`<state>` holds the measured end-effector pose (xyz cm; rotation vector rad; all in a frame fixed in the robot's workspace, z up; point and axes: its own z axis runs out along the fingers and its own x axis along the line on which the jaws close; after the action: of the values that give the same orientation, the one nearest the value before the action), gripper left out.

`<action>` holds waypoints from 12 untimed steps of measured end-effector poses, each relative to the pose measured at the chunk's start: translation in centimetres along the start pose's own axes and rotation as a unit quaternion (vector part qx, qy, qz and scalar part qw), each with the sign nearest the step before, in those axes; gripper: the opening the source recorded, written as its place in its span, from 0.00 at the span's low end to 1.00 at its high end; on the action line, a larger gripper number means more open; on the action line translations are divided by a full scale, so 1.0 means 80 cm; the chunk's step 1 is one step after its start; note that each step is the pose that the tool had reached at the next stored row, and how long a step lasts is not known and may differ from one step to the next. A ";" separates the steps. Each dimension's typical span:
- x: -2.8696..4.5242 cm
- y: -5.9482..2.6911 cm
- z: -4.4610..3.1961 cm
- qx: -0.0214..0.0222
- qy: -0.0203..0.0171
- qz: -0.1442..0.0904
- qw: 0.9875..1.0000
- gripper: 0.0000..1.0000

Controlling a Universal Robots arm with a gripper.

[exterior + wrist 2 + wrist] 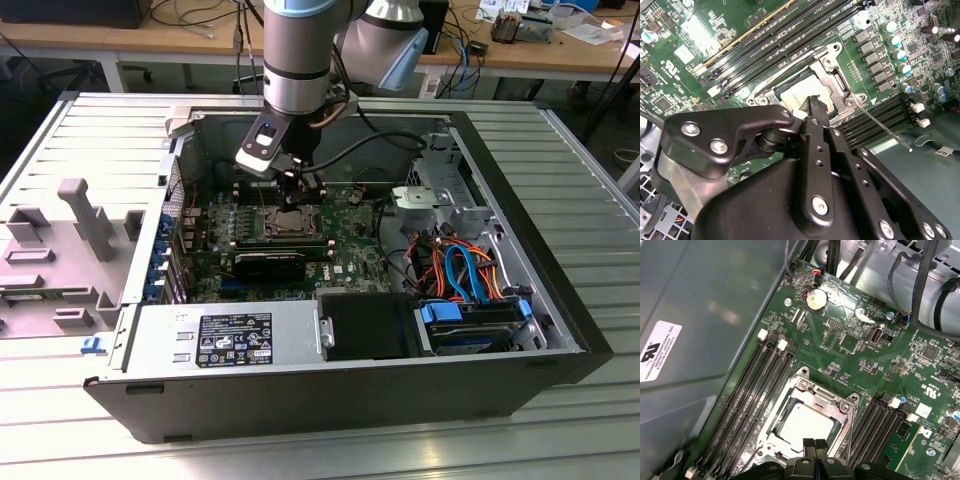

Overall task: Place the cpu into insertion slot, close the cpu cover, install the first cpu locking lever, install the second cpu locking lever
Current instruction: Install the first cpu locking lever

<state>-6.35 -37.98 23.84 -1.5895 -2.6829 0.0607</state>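
First wrist view: the gripper has its fingertips pressed together, right over the near edge of the cpu. The cpu cover lies flat around that chip on the green motherboard. In the second wrist view, a thin locking lever angles out beside it.

We see the cpu lying flat in the insertion slot, dull silver top up, directly beneath the gripper, whose fingertips are pressed together over one edge of the chip. The cpu cover is folded down around it: a silver-grey metal frame, level with the board, the chip showing through its square cutout. In the second wrist view, one thin locking lever juts out unlatched, angling away beside the fingers.
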 end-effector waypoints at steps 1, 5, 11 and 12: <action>0.0000 0.000 0.0000 0.000 0.000 -0.001 1.000 0.11; 0.0000 0.000 0.0000 0.000 0.000 -0.008 1.000 0.11; 0.0000 0.000 0.0000 0.000 -0.001 -0.017 1.000 0.11; 0.0000 0.000 0.0000 0.000 -0.001 -0.021 1.000 0.11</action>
<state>-6.35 -37.98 23.84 -1.5340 -2.7159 0.0614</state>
